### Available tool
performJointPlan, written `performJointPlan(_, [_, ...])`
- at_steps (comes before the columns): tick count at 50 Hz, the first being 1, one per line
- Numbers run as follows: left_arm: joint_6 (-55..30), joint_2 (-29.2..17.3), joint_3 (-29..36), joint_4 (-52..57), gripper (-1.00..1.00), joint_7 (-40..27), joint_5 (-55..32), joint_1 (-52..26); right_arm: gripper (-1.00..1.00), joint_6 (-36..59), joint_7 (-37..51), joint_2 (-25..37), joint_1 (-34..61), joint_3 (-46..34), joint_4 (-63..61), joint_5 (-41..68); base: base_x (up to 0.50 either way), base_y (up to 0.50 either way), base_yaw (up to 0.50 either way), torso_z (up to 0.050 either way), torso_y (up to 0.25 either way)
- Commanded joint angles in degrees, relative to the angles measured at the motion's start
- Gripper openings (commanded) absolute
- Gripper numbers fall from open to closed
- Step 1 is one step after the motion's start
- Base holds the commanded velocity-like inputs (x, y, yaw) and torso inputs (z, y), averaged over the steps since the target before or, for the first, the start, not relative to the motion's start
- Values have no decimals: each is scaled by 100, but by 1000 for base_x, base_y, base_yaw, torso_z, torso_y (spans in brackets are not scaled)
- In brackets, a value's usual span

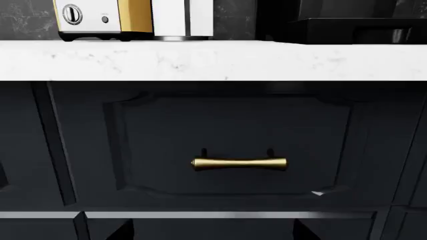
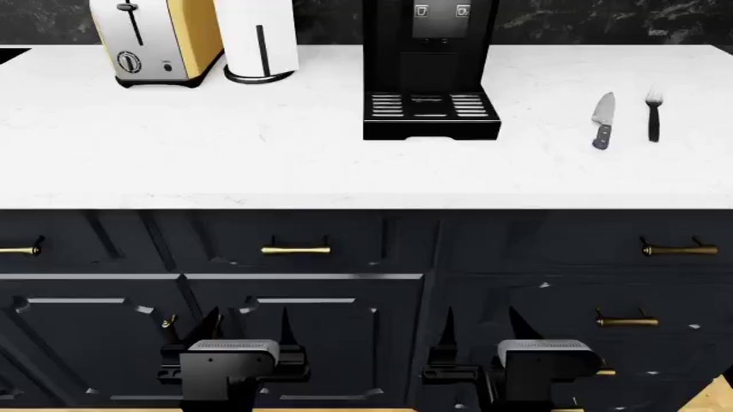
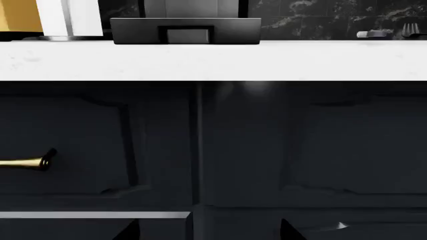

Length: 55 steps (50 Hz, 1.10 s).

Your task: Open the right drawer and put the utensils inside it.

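Navy right drawer (image 2: 572,245) with brass handle (image 2: 678,250), white speckled counter (image 2: 287,163), black-handled silver knife (image 2: 602,120).

toaster (image 2: 154,41) (yellow-sided), coffee machine (image 2: 431,69), white countertop (image 2: 287,154)

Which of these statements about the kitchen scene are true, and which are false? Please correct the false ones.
1. The knife and fork lie side by side on the counter. True.
2. The right drawer is pulled open. False: it is closed.
3. The toaster is yellow. True.
4. The right gripper holds the fork. False: it hangs low before the cabinets, holding nothing.
5. The coffee machine stands left of the toaster. False: it stands right of it.
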State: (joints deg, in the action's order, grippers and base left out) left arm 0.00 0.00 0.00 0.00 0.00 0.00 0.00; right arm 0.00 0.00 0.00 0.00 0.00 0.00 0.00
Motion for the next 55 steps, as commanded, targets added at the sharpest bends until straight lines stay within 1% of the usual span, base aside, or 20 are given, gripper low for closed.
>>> performJointPlan(1, [8, -92, 109, -5, 100, -67, -128, 40, 100, -31, 141, 99, -18, -130, -13, 11, 0, 0, 0, 0, 0])
performJointPlan(10, [-22, -259, 319, -61, 100, -231, -237, 11, 100, 148, 129, 275, -17, -291, -102, 333, 0, 0, 0, 0, 0])
performJointPlan(12, [-73, -275, 315, -29, 100, -224, -346, 14, 100, 177, 132, 297, -18, -317, -121, 380, 0, -398, 0, 0, 0])
performJointPlan(23, [-108, -393, 451, 19, 100, -311, -433, 31, 100, 274, 141, 385, 3, -433, -86, 610, 0, -500, 0, 50, 0])
performJointPlan(55, [-132, -602, 704, 123, 100, -579, -616, 44, 100, 224, 388, 576, 40, -674, 8, 823, 0, -500, 0, 50, 0])
